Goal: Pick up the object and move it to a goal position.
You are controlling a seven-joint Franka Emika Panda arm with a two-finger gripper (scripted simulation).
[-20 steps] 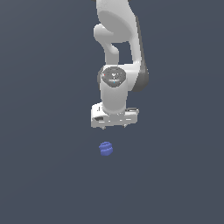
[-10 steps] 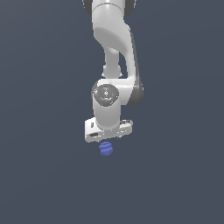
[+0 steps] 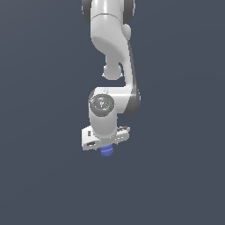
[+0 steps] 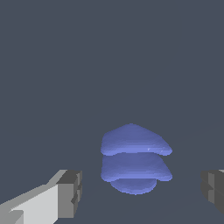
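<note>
While fingers [image 4: 70, 194] stand spread (not touching), blue object [image 4: 134, 162] sits between them.

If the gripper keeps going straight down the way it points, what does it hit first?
Probably the blue blob: it sits between the open gripper fingers, apart from both. Depth is unclear.

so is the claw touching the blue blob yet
Apart. The wrist view shows bare floor between the blue blob and each finger of the open claw, so neither pad touches it.
</note>
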